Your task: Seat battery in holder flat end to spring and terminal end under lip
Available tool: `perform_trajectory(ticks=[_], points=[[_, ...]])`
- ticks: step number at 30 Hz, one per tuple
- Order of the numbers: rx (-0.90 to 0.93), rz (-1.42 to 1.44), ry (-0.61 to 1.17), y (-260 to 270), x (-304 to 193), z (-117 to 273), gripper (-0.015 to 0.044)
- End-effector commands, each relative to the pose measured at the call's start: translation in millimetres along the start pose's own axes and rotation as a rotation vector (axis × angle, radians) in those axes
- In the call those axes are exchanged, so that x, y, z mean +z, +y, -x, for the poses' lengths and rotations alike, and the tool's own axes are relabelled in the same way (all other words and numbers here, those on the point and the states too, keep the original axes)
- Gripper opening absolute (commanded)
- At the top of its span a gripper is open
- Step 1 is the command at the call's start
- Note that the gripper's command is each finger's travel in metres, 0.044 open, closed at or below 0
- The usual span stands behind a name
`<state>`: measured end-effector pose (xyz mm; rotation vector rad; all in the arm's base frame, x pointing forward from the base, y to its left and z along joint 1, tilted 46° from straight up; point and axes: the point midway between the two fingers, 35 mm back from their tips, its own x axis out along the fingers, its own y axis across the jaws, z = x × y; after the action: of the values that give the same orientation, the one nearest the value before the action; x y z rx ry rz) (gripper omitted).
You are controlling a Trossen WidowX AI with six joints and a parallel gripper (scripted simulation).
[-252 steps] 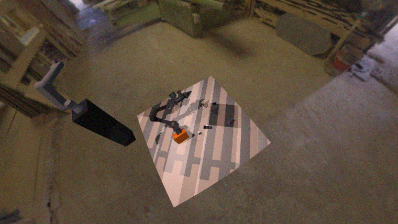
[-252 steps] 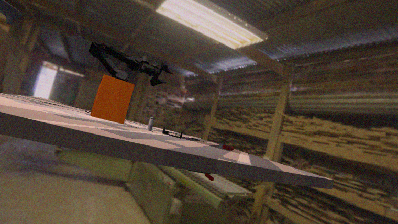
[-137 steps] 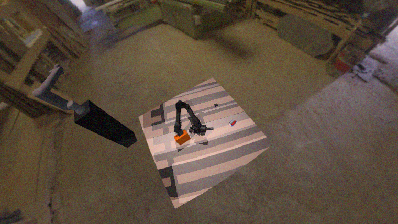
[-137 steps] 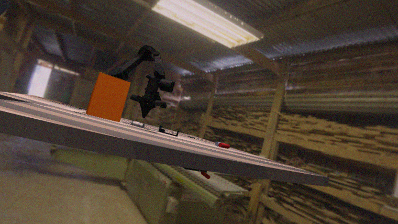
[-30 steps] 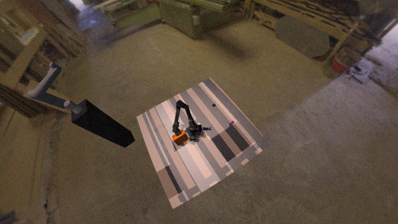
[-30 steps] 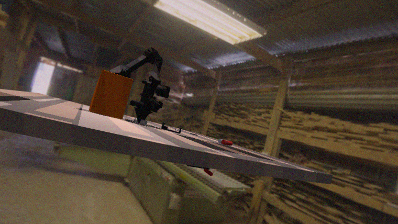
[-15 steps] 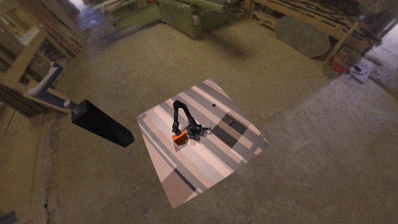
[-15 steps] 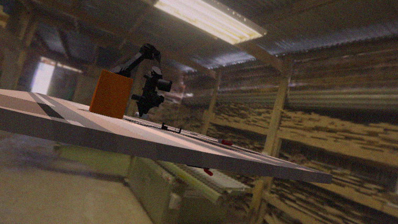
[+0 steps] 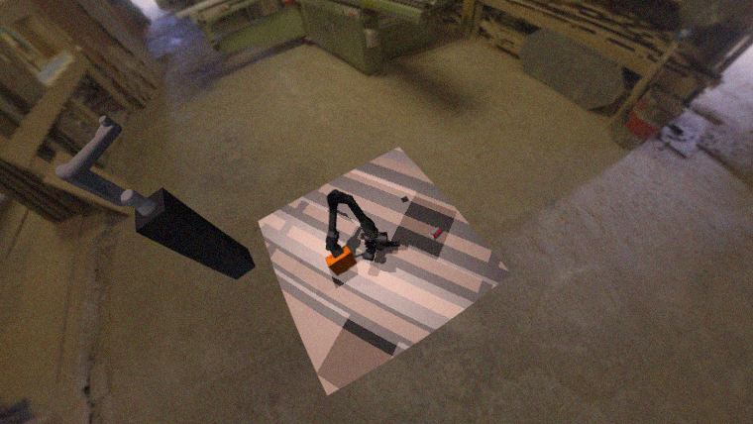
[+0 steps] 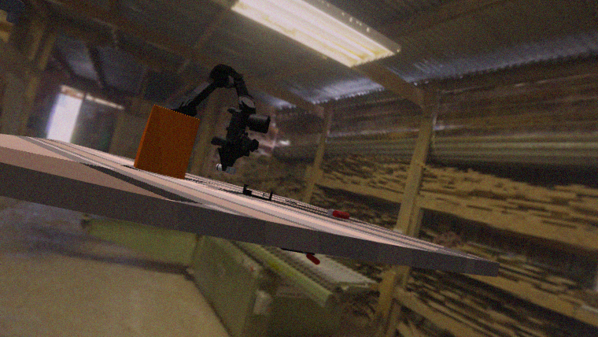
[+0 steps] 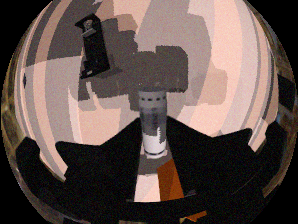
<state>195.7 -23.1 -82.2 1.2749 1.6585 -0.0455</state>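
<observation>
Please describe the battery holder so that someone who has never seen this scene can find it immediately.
Start from the big orange block at the arm's base on the striped table. Past the gripper, which is shut on the battery above the table, a small black open frame lies flat: the holder. It is black with raised ends, unlike the small red object lying farther along.

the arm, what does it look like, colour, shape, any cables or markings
The arm is all black, built from slim jointed links rising from an orange box-shaped base. A dark round camera barrel sticks out at the wrist. The gripper is black too, with blocky dark fingers that taper toward the tips in the wrist view. No markings or loose cables can be made out at this size.
</observation>
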Motion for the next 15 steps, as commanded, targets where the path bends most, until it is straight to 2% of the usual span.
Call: perform_trajectory(ticks=[1,15], points=[[0.004,0.041,0.0,14,22,5,0.0077],[0.001,0.15,-0.004,63,82,17,0.0077]])
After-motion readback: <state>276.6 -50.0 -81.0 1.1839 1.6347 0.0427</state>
